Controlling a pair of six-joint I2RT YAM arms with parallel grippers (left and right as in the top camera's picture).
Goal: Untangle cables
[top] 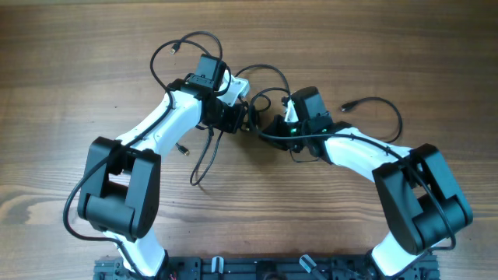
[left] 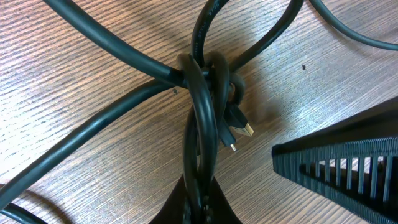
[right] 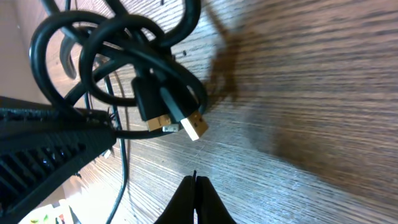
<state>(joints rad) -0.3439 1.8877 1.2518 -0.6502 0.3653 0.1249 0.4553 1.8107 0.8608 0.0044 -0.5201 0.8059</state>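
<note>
Left wrist: L pincer [left: 200, 202] clamped on cables [left: 203, 109], R pincer [right: 194, 186] closed, tangle near its tips, apart.

On the table [top: 78, 62], the cables [left: 208, 81] sit knotted between the left gripper [left: 202, 199] and right gripper [right: 194, 190]. Loops spread behind the left arm [top: 156, 128] and behind the right arm [top: 366, 155]. One strand trails forward beside the left arm. Strands run from the knot into the left gripper. Two plugs [right: 180, 124] lie just beyond the right gripper, apart from it.
</note>
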